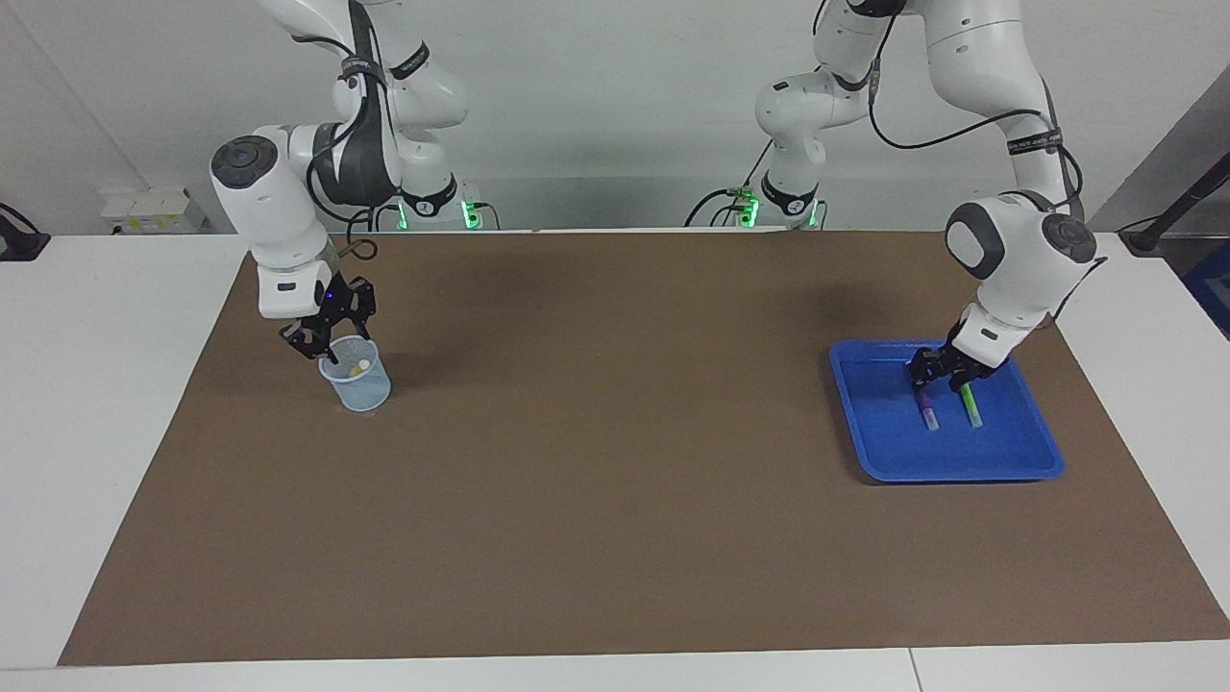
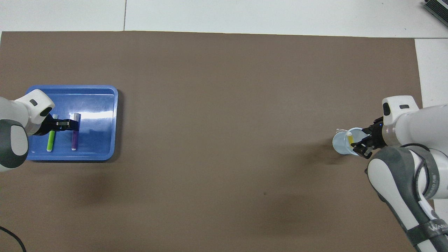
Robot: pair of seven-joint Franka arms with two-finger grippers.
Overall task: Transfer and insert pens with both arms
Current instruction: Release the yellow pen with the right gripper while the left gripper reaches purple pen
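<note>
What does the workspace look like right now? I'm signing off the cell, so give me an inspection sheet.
Surface: brown mat on a white table, lying flat.
Job's things: yellow pen inside the clear cup; purple pen and green pen lying apart in the blue tray.
Clutter: nothing seen.
Tools: right tool open over the cup; left tool low over the purple pen, contact unclear.
Cables: black cable looped along the left arm.
Surroundings: green lights at the arms' bases; white box by the wall.

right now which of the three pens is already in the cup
The yellow pen with a pale end, leaning inside the translucent pale-blue cup; the purple pen and green pen lie in the blue tray.
</note>
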